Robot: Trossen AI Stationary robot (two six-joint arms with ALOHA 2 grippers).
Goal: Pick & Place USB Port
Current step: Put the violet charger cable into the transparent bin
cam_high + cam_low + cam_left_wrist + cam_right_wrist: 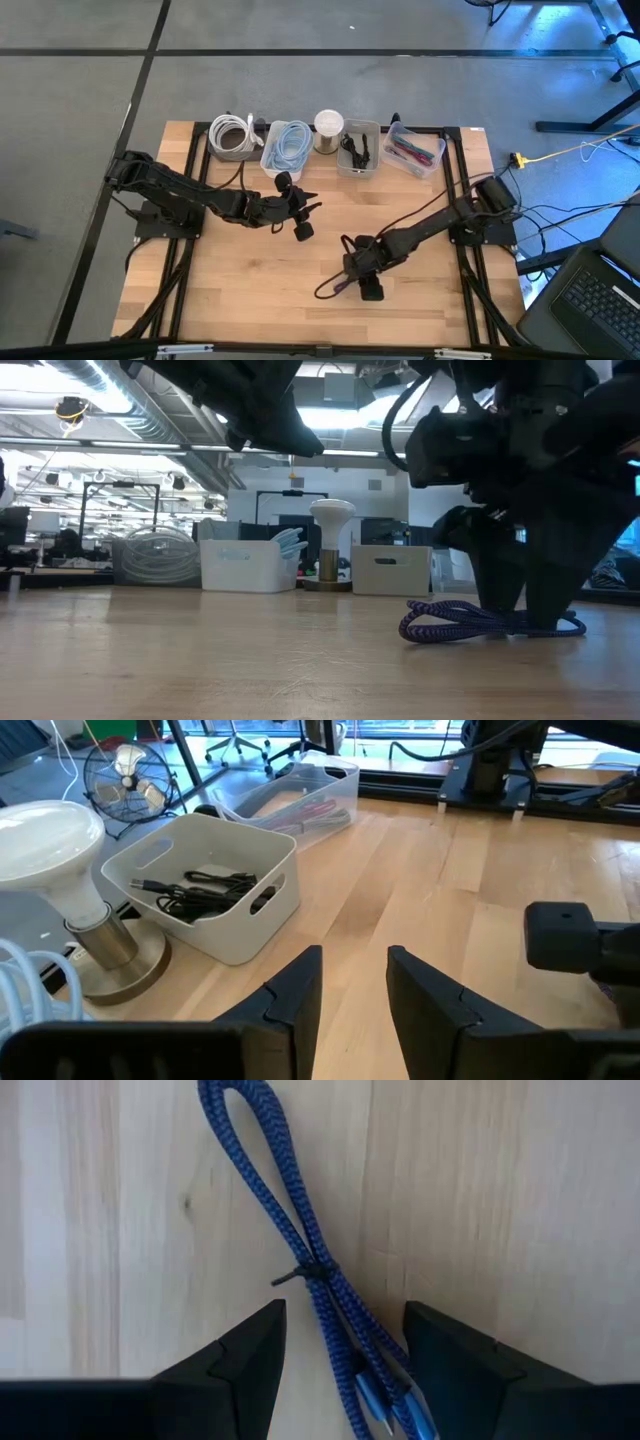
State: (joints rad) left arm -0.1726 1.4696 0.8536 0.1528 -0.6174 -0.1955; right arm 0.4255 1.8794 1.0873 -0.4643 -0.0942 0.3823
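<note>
**Right gripper poised over a blue USB cable on the counter**

High view: The wooden counter (250,290) is seen from above. The right gripper (366,283) is lowered at lower centre, over the bundled blue cable (335,287). The left gripper (300,215) is held at centre left, away from the cable. Bins are lined along the top edge.

Low view: The cable (480,622) is shown lying flat at lower right, with the right arm's dark bulk directly above it.

Left wrist view: The left gripper (354,982) is seen partly parted and empty, pointed toward a white bin of black cables (205,890) at centre left.

Right wrist view: The right gripper (344,1342) is about half open, its fingers straddling the tied cable (300,1230) without gripping it.

The grasp appears to be in hand; next, closing on the cable is called for.
</note>
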